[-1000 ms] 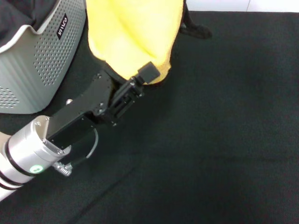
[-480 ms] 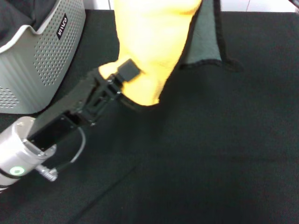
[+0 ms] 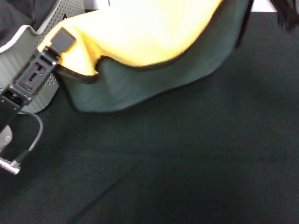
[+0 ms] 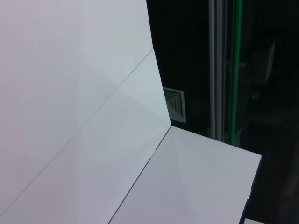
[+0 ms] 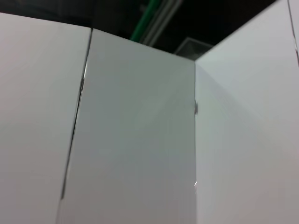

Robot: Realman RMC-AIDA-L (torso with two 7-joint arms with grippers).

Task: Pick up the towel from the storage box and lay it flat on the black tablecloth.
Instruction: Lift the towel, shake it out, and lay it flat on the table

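The soft towel (image 3: 154, 60), yellow on one side and grey-green on the other, is out of the light grey dotted plastic storage box (image 3: 28, 37) at 10 o'clock. It hangs stretched above the big black tablecloth (image 3: 187, 163), so laying it flat is not yet done. The left pincer (image 3: 58, 44) is clamped on one towel corner at 10 o'clock. At 2 o'clock the right pincer (image 3: 287, 14) is cut off; I cannot tell its grip. Both wrist views show white walls and a dark area beyond them.
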